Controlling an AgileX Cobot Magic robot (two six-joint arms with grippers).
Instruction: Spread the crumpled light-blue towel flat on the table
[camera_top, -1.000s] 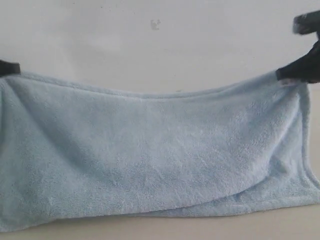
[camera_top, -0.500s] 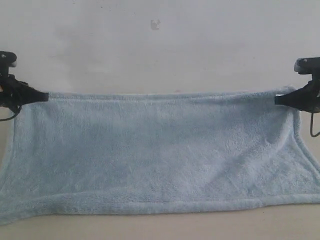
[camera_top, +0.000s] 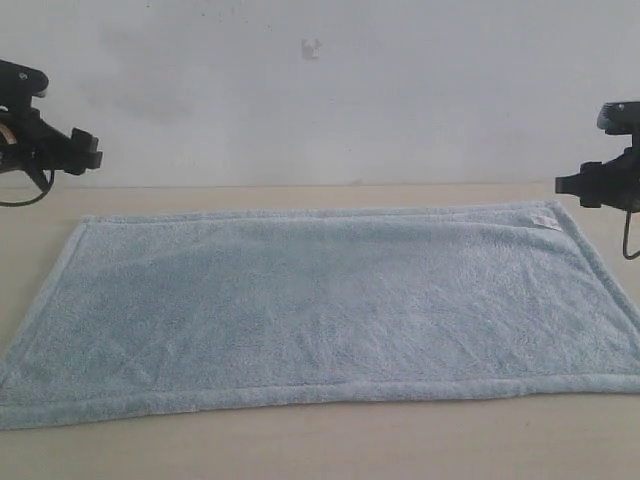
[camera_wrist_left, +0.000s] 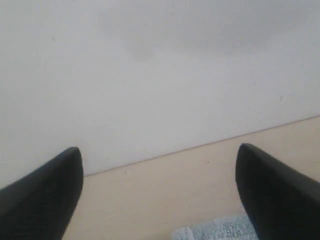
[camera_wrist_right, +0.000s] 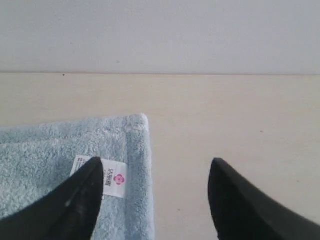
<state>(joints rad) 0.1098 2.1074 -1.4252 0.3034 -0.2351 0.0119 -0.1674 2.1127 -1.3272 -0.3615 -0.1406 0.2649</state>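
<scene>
Fig. The left gripper (camera_top: 90, 158) is held aloft at the far left of the scene, its black wrist links entering from the left edge and its tip directed rightward toward the centre. In the left wrist view its two dark fingers (camera_wrist_left: 45, 197) stand wide apart. The right gripper (camera_top: 565, 185) is held at the far right, slightly lower, with its tip directed leftward, and its fingers (camera_wrist_right: 75, 202) are likewise parted, with nothing gripped between them.

White tag (camera_wrist_right: 115, 179) on towel (camera_wrist_right: 45, 145), pink flower logo, print illegible
</scene>
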